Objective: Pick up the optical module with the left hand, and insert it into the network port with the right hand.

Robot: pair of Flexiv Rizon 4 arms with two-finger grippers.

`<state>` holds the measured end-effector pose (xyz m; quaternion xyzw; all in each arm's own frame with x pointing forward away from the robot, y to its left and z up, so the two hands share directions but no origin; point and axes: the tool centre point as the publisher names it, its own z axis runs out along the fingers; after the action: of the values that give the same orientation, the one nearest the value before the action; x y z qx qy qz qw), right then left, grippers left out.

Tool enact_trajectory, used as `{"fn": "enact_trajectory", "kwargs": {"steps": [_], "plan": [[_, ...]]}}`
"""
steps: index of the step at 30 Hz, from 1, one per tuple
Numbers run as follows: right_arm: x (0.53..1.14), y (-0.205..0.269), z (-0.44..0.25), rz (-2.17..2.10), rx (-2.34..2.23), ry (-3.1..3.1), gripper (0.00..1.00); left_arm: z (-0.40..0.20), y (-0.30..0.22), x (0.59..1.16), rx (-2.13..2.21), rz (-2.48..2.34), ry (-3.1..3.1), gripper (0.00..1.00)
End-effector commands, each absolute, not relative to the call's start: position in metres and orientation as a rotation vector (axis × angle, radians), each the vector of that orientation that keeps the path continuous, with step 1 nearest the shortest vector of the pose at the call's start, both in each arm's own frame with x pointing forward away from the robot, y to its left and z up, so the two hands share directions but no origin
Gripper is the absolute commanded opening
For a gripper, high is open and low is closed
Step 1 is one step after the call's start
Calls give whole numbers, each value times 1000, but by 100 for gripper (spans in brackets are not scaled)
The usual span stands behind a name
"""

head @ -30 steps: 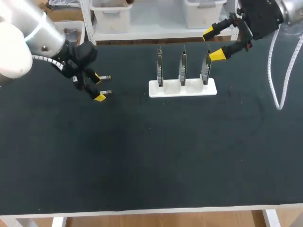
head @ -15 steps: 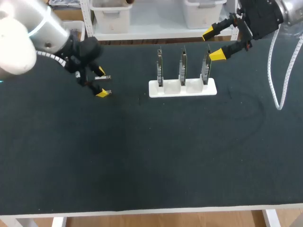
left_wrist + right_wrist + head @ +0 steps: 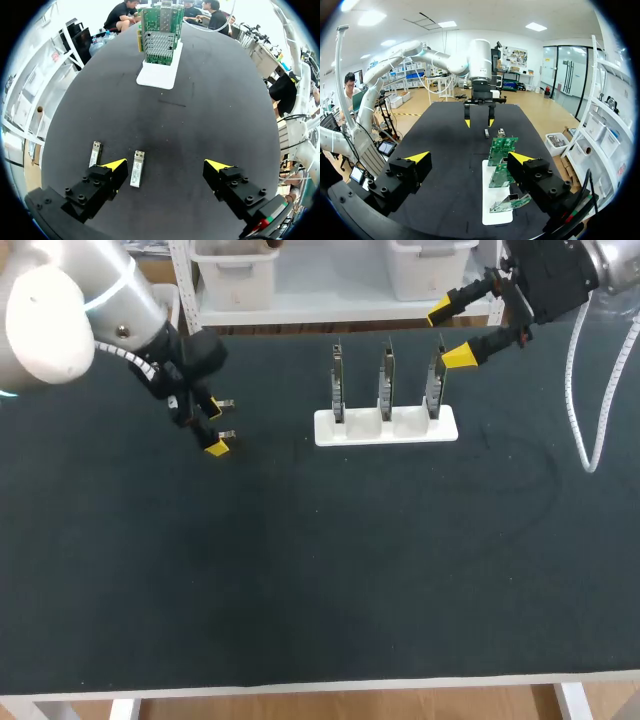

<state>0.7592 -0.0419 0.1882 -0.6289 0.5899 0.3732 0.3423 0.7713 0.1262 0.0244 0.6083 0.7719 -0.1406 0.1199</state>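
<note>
Two small silver optical modules (image 3: 226, 403) (image 3: 228, 434) lie on the black table at the back left. My left gripper (image 3: 212, 426) hangs open over them. In the left wrist view one module (image 3: 137, 168) lies between the fingers, close beside one yellow tip (image 3: 114, 165); the other module (image 3: 95, 153) lies just outside that finger. Neither is touched. A white stand (image 3: 386, 426) holds three upright network cards (image 3: 386, 380). My right gripper (image 3: 450, 333) is open and empty, high above the stand's right end, with the cards (image 3: 501, 160) ahead of it (image 3: 469, 158).
The stand (image 3: 160, 75) with its green cards (image 3: 160, 30) is well ahead of the left gripper across bare black table (image 3: 200, 115). A white cable (image 3: 580, 410) hangs from my right arm at the table's right side.
The left arm has swung a little toward the back and right, and its gripper has shifted slightly over the two modules. The right arm has kept still.
</note>
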Motion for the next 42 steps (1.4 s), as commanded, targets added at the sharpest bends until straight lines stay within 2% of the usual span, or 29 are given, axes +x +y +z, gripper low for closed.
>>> {"fn": "enact_trajectory", "kwargs": {"steps": [1,42], "plan": [[758,-42,189,966,-1633,1535,100,20,126,775,1786,-409,2285,100],[758,-42,189,966,-1633,1535,100,6,127,776,1856,-331,2375,100]]}}
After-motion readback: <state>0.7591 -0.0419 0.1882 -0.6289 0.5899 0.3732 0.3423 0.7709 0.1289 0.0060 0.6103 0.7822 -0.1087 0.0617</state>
